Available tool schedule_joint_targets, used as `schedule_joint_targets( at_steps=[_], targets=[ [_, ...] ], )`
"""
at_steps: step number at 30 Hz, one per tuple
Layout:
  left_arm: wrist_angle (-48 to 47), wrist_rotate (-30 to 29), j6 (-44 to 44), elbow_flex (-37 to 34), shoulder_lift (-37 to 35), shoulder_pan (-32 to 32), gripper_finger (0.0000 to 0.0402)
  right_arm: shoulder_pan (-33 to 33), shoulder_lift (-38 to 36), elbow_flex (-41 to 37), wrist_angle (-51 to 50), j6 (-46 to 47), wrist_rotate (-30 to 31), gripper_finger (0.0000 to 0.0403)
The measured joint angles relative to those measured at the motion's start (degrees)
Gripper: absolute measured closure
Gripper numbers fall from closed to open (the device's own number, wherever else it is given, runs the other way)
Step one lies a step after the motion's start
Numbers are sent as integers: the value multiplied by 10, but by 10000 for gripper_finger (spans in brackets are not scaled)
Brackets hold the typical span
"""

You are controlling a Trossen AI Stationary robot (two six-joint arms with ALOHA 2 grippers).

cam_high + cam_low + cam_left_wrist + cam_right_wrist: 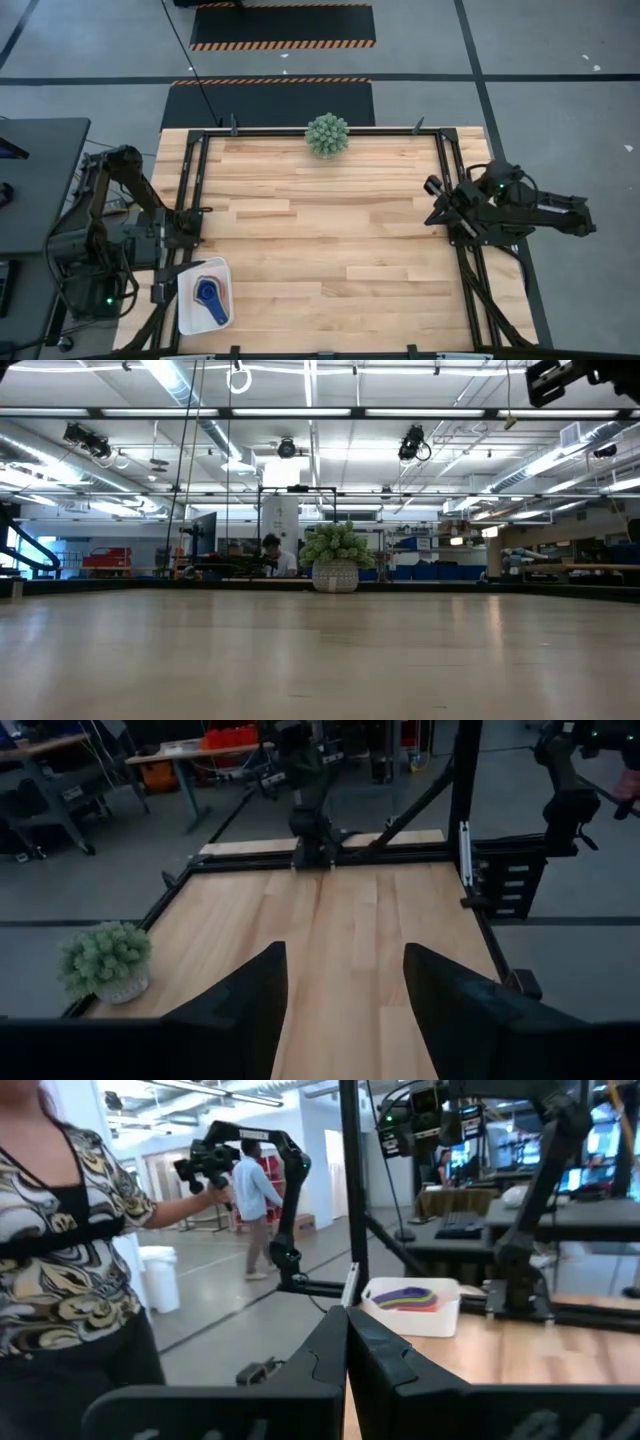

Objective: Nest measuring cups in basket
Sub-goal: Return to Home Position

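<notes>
At a bench (pixel 330 230) corner beside the left arm, the measuring cups (pixel 208 296) are nested in the basket (pixel 189 312); the left gripper (pixel 345 970) is held spread, the right gripper (pixel 347 1322) pressed together.

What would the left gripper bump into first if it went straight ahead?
Probably the right arm at the opposite edge. The left gripper, open, points across the bare wooden table; the potted plant sits off to one side. Depth is unclear.
</notes>
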Motion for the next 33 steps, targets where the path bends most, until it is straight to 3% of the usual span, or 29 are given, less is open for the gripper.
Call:
schedule_joint_targets(
  at_steps=[10,17,20,27,33],
  targets=[
    [0,-7,4,0,1,0,196,0,-60,0,-76,-30,26,389],
    [0,-8,4,0,1,0,196,0,-78,0,-139,-32,195,389],
    [0,-12,9,-1,1,0,196,0,-79,0,-159,-42,238,389],
    [0,-38,12,-1,1,0,196,0,-100,-53,-117,-11,240,389],
    [25,-108,11,0,-6,0,196,0,-120,-100,-20,4,224,389]
  ],
)
